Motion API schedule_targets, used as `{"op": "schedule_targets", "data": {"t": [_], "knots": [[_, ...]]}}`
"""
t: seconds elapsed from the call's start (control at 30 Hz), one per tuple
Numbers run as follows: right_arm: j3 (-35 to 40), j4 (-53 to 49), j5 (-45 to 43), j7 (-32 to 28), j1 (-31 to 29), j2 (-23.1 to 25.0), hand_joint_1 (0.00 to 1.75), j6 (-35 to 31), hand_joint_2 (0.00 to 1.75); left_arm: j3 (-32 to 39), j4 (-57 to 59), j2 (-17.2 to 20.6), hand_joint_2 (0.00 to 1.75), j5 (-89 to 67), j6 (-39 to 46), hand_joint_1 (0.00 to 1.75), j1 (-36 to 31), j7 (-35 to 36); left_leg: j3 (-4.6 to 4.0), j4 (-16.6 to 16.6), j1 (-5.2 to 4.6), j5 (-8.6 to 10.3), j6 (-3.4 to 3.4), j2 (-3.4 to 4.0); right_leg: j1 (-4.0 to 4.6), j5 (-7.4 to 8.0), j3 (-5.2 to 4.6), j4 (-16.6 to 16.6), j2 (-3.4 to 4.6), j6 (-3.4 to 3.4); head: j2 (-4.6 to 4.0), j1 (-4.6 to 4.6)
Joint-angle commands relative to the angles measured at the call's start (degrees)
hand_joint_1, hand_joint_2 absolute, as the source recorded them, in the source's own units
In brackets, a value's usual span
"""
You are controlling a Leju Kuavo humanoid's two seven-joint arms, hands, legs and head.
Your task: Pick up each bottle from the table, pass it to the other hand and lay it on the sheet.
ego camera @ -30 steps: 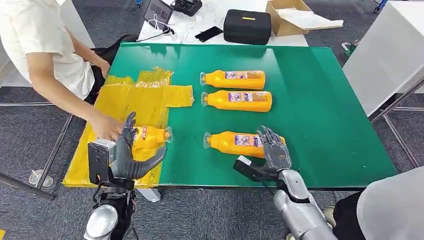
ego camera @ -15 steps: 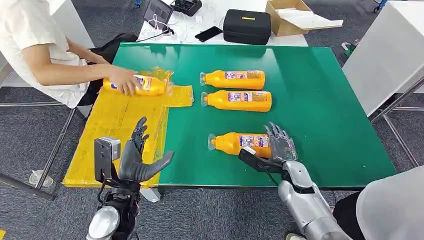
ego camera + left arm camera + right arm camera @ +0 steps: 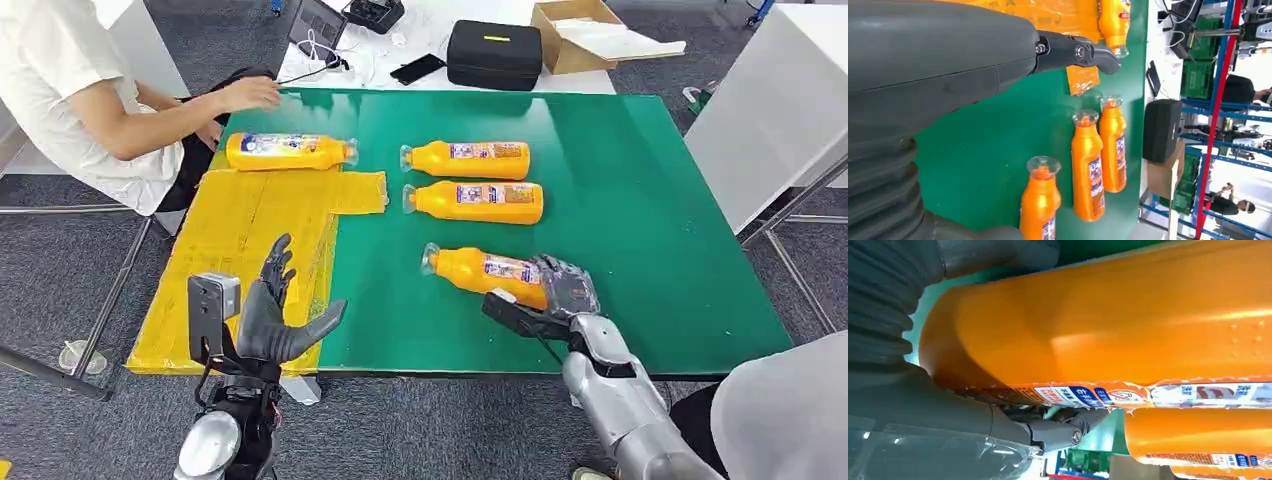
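Observation:
My right hand (image 3: 556,296) grips the base end of an orange bottle (image 3: 484,272) near the table's front edge, its neck tilted up off the green mat; close up, the bottle (image 3: 1108,325) lies against my palm. Two more orange bottles (image 3: 466,158) (image 3: 474,201) lie side by side farther back, and the left wrist view shows these as bottles (image 3: 1087,165) (image 3: 1113,145). Another bottle (image 3: 290,150) lies at the far end of the yellow sheet (image 3: 250,250). My left hand (image 3: 275,315) hovers open over the sheet's near corner, holding nothing.
A person sits at the left, one hand (image 3: 250,93) over the table's far left corner. The green table (image 3: 660,230) ends just in front of my hands. Behind it, a white table carries a black case (image 3: 494,52), a cardboard box (image 3: 590,32), a phone and cables.
The person carried a bottle from the sheet's near part to its far end and let go. My right hand closed on the near bottle and raised its neck. My left hand stayed open.

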Motion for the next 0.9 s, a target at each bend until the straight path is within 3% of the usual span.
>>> {"op": "schedule_targets", "data": {"t": [0.03,0.47,0.6,0.83,0.9], "knots": [[0.16,8.15,-3.99,-2.95,0.53,-1.51,1.75,3.63,1.75,-1.77,4.47,0.76,1.75,0.58,-0.37,0.0,-2.91,0.16,0.25,-0.09,0.02,-0.01,0.03,-0.15,0.05,-0.06,0.33,-0.1,-0.22,-0.08,0.0,0.0],[0.16,8.15,-3.99,-2.95,0.53,-1.51,1.75,3.63,1.75,-1.77,4.47,0.76,1.75,0.58,-0.37,0.0,-2.91,0.16,0.38,-0.07,0.03,-0.01,0.02,-0.12,0.06,-0.04,0.45,-0.1,-0.16,-0.06,0.0,0.0],[-2.03,10.65,-15.36,-12.52,1.15,-2.4,1.75,12.49,1.75,-3.07,6.71,1.13,1.75,3.05,-1.55,0.0,-4.72,-0.8,0.44,-0.1,0.03,0.02,0.02,-0.22,0.05,-0.06,0.55,-0.12,-0.27,-0.07,0.0,0.0],[-2.3,9.81,-21.5,-17.77,2.17,-3.15,1.75,13.69,1.75,-4.19,7.28,1.42,1.75,4.51,-1.52,0.0,-5.27,-1.72,0.95,-0.13,0.05,-0.23,-0.04,0.04,0.09,-0.04,0.87,-0.23,0.06,-0.11,0.0,0.02],[-4.08,6.82,-26.34,-22.4,3.54,-2.05,1.75,14.22,1.75,-4.09,7.23,1.31,1.75,5.45,-1.28,0.0,-4.83,-2.48,1.01,-0.16,0.06,-0.21,-0.02,0.04,0.11,-0.03,0.94,-0.25,0.02,-0.12,0.0,0.02]]}}
